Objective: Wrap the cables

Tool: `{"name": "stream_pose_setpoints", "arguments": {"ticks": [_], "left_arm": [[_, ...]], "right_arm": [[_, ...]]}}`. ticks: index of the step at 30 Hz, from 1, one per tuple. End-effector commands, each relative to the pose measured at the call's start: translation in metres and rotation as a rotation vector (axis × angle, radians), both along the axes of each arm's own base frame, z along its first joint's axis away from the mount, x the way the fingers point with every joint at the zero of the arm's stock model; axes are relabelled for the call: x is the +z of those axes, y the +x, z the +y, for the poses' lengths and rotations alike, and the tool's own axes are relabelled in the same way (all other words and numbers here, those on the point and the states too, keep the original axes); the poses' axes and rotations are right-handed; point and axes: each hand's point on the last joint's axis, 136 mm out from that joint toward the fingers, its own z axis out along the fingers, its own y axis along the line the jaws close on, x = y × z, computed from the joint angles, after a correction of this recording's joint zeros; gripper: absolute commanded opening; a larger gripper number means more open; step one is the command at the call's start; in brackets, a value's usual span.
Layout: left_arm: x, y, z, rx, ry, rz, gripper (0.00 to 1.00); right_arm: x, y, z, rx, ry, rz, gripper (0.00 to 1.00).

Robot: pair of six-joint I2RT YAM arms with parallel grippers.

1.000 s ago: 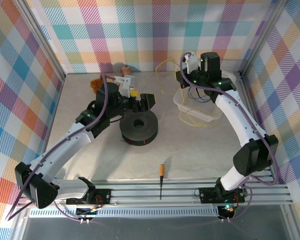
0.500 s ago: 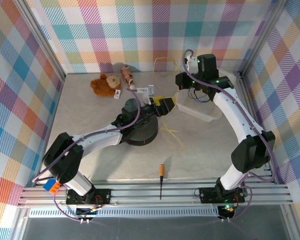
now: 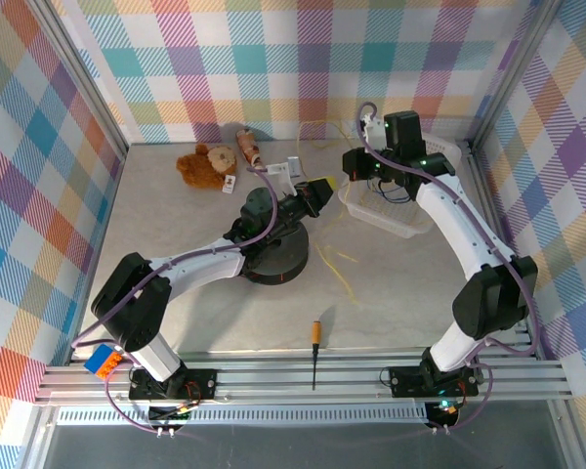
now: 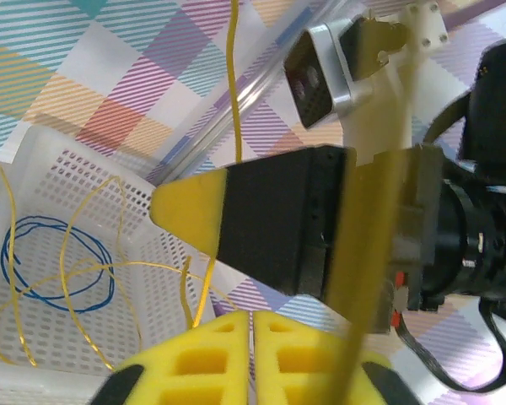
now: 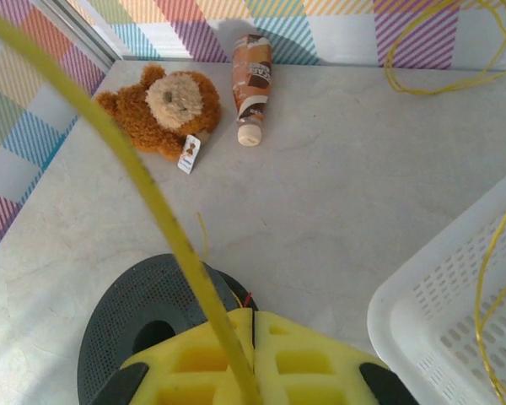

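Note:
Thin yellow cables (image 3: 337, 266) trail over the table right of a black spool (image 3: 273, 256), and more loop in the white basket (image 4: 84, 270). My right gripper (image 5: 253, 314) is shut on one yellow cable (image 5: 152, 194), which rises up and left from between its fingers above the spool (image 5: 143, 295). From above, that gripper (image 3: 355, 164) hangs at the basket's left end. My left gripper (image 3: 322, 186) reaches over the spool, close beside it. Its jaws (image 4: 253, 316) are shut. A blurred yellow cable (image 4: 379, 211) crosses in front of its right finger; no grip on it shows.
The white perforated basket (image 3: 391, 223) also holds a blue wire loop (image 4: 59, 261). A brown teddy bear (image 3: 203, 164) and a small bottle (image 3: 247, 147) lie at the back left. A screwdriver (image 3: 315, 347) lies near the front rail. Checkered walls close in three sides.
My left arm has swung right, from beside the spool to over it and toward the right gripper, and its jaws went from open to shut. The right arm has barely moved.

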Motion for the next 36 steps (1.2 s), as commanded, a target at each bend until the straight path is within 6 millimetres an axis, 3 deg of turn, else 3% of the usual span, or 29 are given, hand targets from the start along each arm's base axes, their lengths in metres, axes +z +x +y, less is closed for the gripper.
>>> {"name": "stream_pose_setpoints", "arguments": {"ticks": [1,4,8,11,13,19,22,29,32,34,36], "left_arm": [[0.022,-0.004,0.011,0.005,0.005,-0.028,0.0],[0.009,-0.007,0.02,-0.007,0.159,0.023,0.0],[-0.026,-0.02,0.034,-0.087,0.526,0.131,0.0],[-0.063,-0.033,0.063,-0.131,0.825,0.252,0.0],[-0.077,-0.036,0.087,-0.117,0.99,0.316,0.0],[-0.072,-0.03,0.15,0.015,1.37,0.33,0.0],[-0.067,-0.023,0.168,0.059,1.495,0.316,0.0],[-0.063,-0.01,0.164,0.029,1.581,0.268,0.0],[-0.052,-0.011,0.153,0.004,1.51,0.229,0.0],[-0.043,-0.016,0.138,-0.041,1.414,0.19,0.0],[-0.035,-0.019,0.124,-0.077,1.333,0.158,0.0]], "right_arm": [[0.011,-0.008,-0.014,-0.027,-0.047,-0.033,0.0],[0.008,-0.005,-0.038,-0.107,-0.115,-0.043,0.0],[0.008,0.004,-0.081,-0.235,-0.222,-0.07,0.0],[0.01,0.008,-0.103,-0.273,-0.317,-0.108,0.0],[0.013,0.009,-0.107,-0.257,-0.366,-0.144,0.0],[0.013,0.016,-0.114,-0.212,-0.495,-0.208,0.0],[0.004,0.022,-0.115,-0.183,-0.547,-0.205,0.0],[-0.017,0.026,-0.092,-0.075,-0.493,-0.154,0.0],[-0.019,0.019,-0.076,-0.005,-0.426,-0.123,0.01],[-0.022,0.012,-0.063,0.058,-0.368,-0.096,0.27],[-0.023,0.005,-0.052,0.109,-0.314,-0.098,0.44]]}}
